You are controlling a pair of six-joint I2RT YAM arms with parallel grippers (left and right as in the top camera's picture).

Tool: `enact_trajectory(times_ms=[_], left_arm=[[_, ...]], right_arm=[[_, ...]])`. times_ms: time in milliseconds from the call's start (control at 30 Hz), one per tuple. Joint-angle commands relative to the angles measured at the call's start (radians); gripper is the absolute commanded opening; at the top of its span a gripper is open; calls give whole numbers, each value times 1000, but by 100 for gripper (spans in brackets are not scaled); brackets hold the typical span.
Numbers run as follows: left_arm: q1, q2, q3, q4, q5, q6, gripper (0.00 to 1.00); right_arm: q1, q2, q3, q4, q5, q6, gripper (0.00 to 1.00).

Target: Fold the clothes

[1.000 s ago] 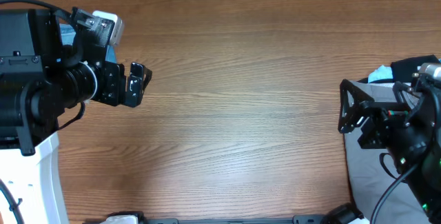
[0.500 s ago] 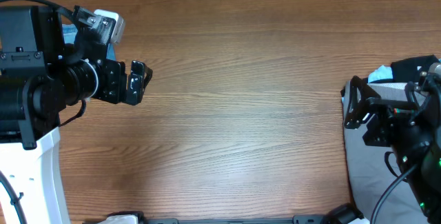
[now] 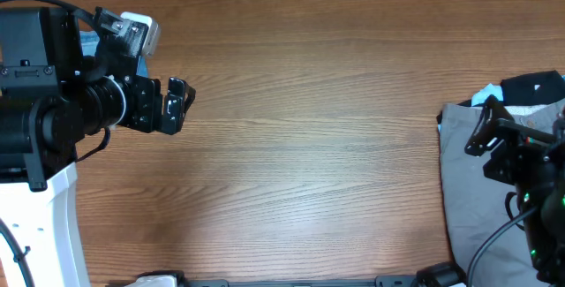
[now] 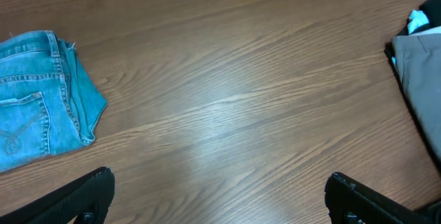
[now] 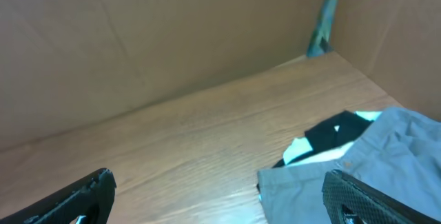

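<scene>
1. Light-blue jeans (image 4: 38, 117) lie on the wooden table (image 3: 309, 101) at far left, apart from both grippers.
2. Left gripper (image 3: 179, 106), fingers spread wide, holds nothing.
3. Right gripper (image 3: 484, 135), likewise spread and empty, hovers over grey cloth (image 3: 463, 207).

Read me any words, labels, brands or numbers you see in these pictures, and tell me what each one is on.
None can be read.
The jeans show only stitching, no legible tag.
The black cloth bears a small white mark, too small to read.
The table shows no lettering.
</scene>
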Motion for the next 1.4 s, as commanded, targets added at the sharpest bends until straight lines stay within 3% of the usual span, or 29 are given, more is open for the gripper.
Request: enact_trajectory(times_ms=[0, 167, 733, 1100, 1367], left_arm=[[-7, 4, -5, 2, 11, -11, 100], [-7, 4, -5, 2, 11, -11, 100], [-7, 5, -5, 2, 11, -11, 100], [-7, 5, -5, 2, 11, -11, 100], [-7, 4, -5, 2, 11, -11, 100]], right_arm=[[-29, -77, -100, 108, -69, -125, 100], [-57, -211, -314, 291, -80, -143, 100], [-158, -654, -964, 490, -197, -133, 100], [-158, -794, -1162, 600, -209, -135, 100], [-158, -793, -1234, 669, -210, -134, 100]])
